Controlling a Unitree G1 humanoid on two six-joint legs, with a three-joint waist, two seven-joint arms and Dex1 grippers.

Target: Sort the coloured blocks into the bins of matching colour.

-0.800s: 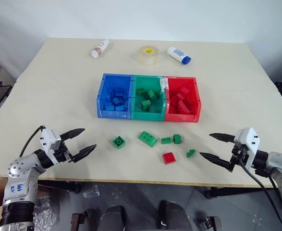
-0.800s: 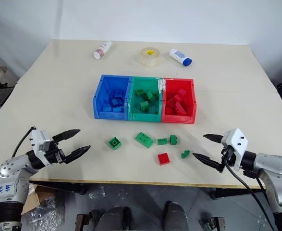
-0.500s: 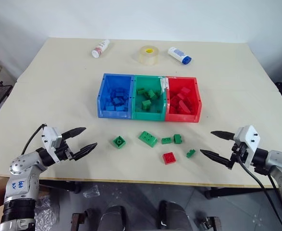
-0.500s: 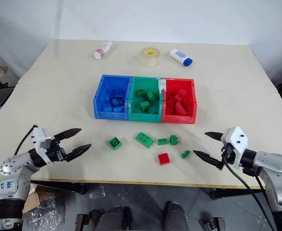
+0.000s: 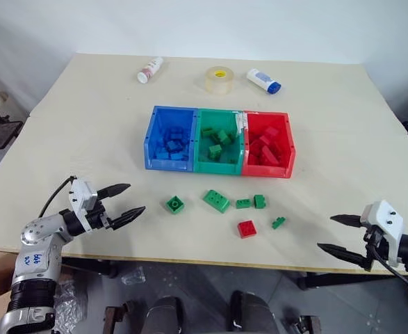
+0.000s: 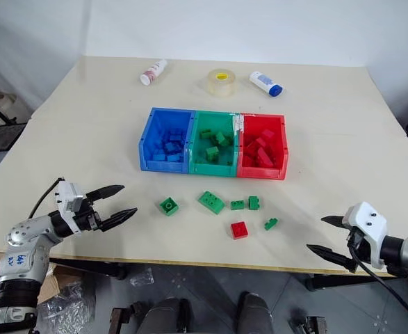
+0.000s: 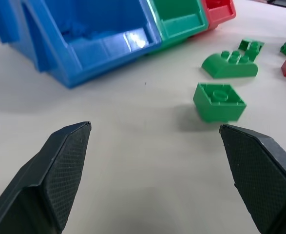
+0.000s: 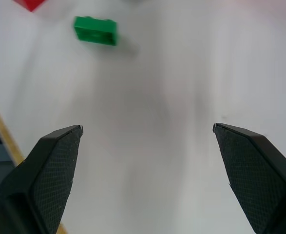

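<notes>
Landmark: three joined open-top plastic bins [image 5: 219, 169] in a row at mid-bench, long axis of the row running across the bench; blue bin [image 5: 169, 161] on the robot's left, green bin [image 5: 216, 166] in the middle, red bin [image 5: 267, 172] on the right; each already holds studded bricks of its own colour.
Bench: pale cream bench [image 5: 85, 139].
Loose blocks: six lie on the bench on the near side of the bins, well apart from them.
Green square brick [image 5: 174, 204]: in front of the blue bin, turned cornerwise.
Long green studded brick [image 5: 215, 200]: in front of the green bin, long axis slanting from far-left to near-right.
Small green brick [image 5: 242, 203]: in front of the seam between the green and red bins, long axis parallel to the bin row, just beside a stubby green brick [image 5: 259, 201] on its right.
Red square brick [image 5: 245, 228]: nearer than those two, in front of the red bin.
Tiny green brick [image 5: 279, 223]: right of the red square brick, long axis slanted.
Left gripper [image 5: 125, 202]: left and nearer than the bins, fingers spread wide and empty, pointing toward the green square brick.
Right gripper [image 5: 341, 234]: right of the bins at the bench's near edge, fingers spread wide and empty, pointing left.
Beyond the bins: roll of clear tape [image 5: 219, 78], white bottle with red label [image 5: 150, 69], white bottle with blue cap [image 5: 263, 80].
</notes>
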